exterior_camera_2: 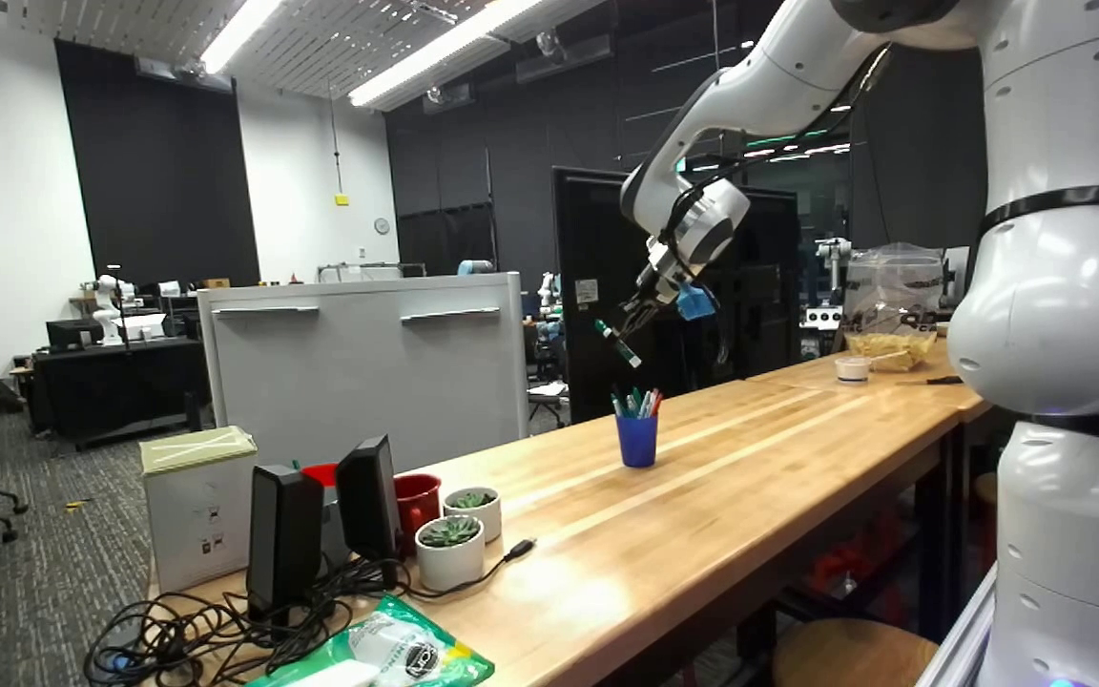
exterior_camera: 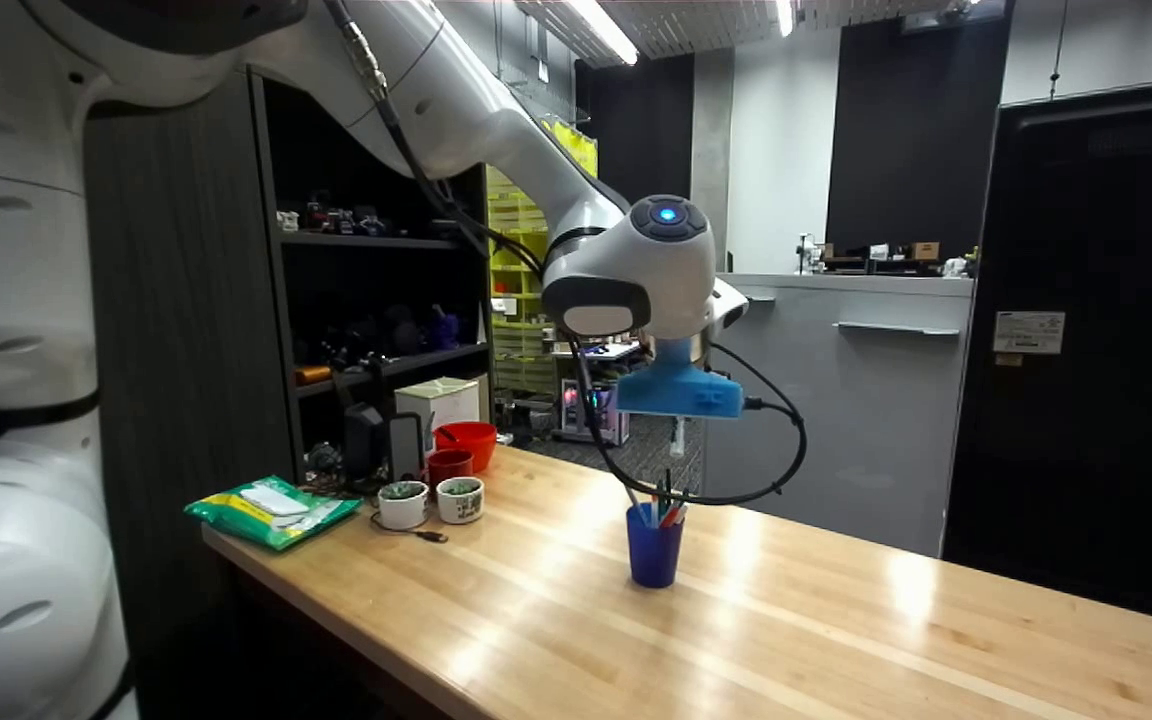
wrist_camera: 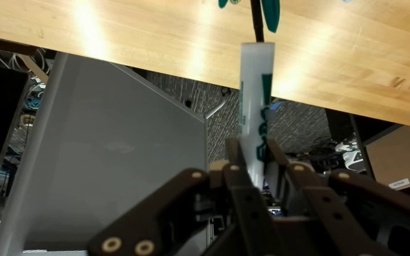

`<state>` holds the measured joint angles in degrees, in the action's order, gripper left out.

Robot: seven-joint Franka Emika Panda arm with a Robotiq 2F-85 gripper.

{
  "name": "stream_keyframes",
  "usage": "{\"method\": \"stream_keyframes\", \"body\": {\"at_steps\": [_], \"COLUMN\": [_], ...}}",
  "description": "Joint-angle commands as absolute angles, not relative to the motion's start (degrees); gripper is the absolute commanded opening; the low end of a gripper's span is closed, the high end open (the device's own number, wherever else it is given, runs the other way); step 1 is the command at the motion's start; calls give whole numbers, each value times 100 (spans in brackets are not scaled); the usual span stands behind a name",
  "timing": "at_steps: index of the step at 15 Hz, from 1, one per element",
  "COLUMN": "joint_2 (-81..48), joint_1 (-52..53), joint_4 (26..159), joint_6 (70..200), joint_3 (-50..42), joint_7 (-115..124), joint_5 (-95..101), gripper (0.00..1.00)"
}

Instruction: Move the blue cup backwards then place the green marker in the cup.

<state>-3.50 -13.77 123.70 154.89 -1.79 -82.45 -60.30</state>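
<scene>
The blue cup (exterior_camera: 654, 552) stands upright on the wooden table in both exterior views, with several pens (exterior_camera_2: 642, 405) poking out of its rim. Above it, clear of the pens, hangs the green marker (exterior_camera_2: 620, 349), a white barrel with green ends, tilted in this view. My gripper (wrist_camera: 252, 148) is shut on the marker, which runs out between the two fingers. Seen from the wrist, the marker's white barrel (wrist_camera: 256, 85) points toward a few pen tips (wrist_camera: 271, 14) at the top edge; the cup's body is out of that view.
Two white succulent pots (exterior_camera_2: 451, 551), a red mug (exterior_camera_2: 416, 506), black speakers (exterior_camera_2: 284, 534), tangled cables and a green packet (exterior_camera: 276, 508) crowd one end of the table (exterior_camera: 556, 640). A white tub (exterior_camera_2: 852, 369) sits toward the far end. A grey cabinet (exterior_camera: 836, 400) stands behind.
</scene>
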Motion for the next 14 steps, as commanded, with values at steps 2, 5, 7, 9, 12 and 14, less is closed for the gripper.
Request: {"method": "stream_keyframes", "body": {"at_steps": [2,5,7,9,12,14], "joint_2": [-223,-184,-167,-157,-149,-131], "joint_1": [-1500,-1516,-1522,-1509,-1490,-1479], "joint_4": [12488,12599,12693,12797,12943,13039], "joint_6": [15125,15131,15152,15179,15194,15208], "joint_3": [-207,-216,-231,-239,-242,-239], "joint_7": [-8750,-9018,-9208,-9405,-9701,-9892], "joint_5": [-7055,-7703,-8061,-8429,-8928,-9198], "gripper": [5,5,5,5,5,5]}}
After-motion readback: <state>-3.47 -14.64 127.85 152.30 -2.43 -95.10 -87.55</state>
